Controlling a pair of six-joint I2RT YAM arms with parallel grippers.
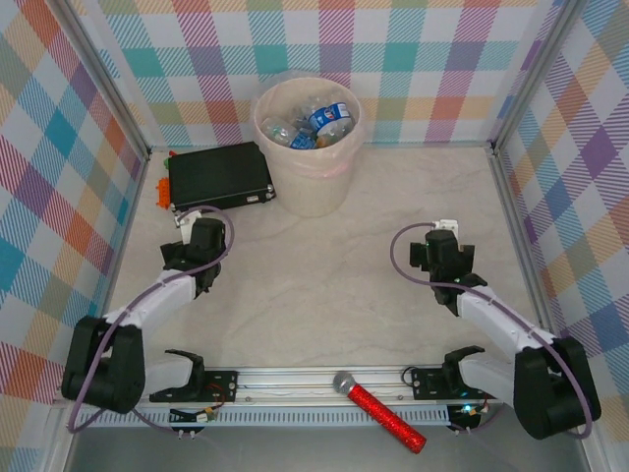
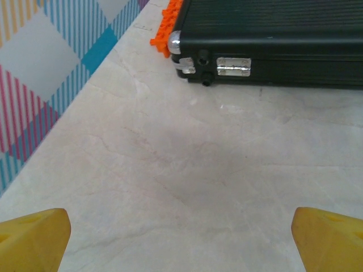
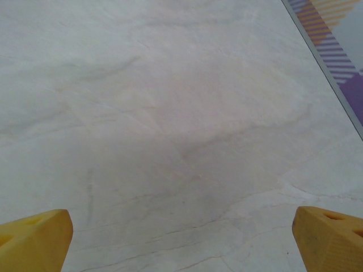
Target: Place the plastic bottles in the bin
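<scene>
The task looks finished, or very close to it. Every one of the plastic bottles [image 1: 329,118] that can be seen lies inside the bin [image 1: 295,187], piled together below its rim; clear ones with blue labels can be made out, but the pile is too small to count.

The left gripper [image 2: 181,243] holds nothing. Its yellow fingers [image 2: 34,238] stand wide apart over bare table [image 1: 324,265]. The right gripper [image 3: 181,243] is the same, with jaws spread wide, nothing between them and only the pale marble surface under it.

From the left gripper, the bin stands ahead and to the right, well apart. From the right gripper it stands ahead and to the left, also well apart. Directly ahead of the left gripper, near but not touching, lies the black case [image 2: 272,39], which touches or almost touches the bin's left side. Behind both grippers, at the rail near the arm bases, lies the red microphone [image 1: 383,411]. Neither of these two things belongs to the task.

As a judgement, no bottle is left to pick up. What may be left is only to check whether a bottle is hidden behind the bin or the case, which the top view cannot settle.
</scene>
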